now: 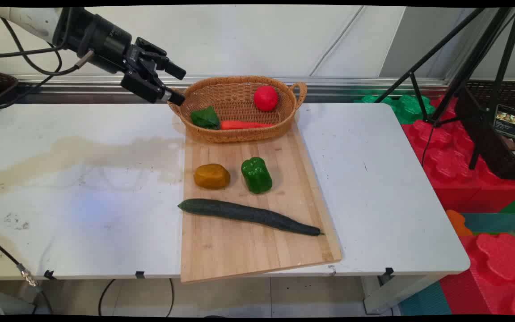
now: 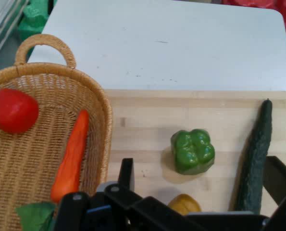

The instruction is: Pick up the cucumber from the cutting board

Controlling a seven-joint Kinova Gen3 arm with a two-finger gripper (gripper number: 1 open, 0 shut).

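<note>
The black gripper [image 1: 173, 83] hangs in the air beside the left end of a wicker basket [image 1: 204, 134], fingers spread wide apart, holding and touching nothing. The basket holds a tomato [image 1: 265, 98], carrot [image 1: 242, 125] and leafy green [image 1: 205, 118]. On the wooden board [image 1: 248, 250] lie a potato [image 1: 212, 176], green pepper [image 1: 256, 175] and cucumber [image 1: 248, 215].

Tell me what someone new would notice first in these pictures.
A wicker basket sits at the far end of a wooden board, holding a tomato, a carrot and a green leaf. On the board lie a cucumber, a green pepper and a potato. The open gripper hangs by the basket's left end.
</note>
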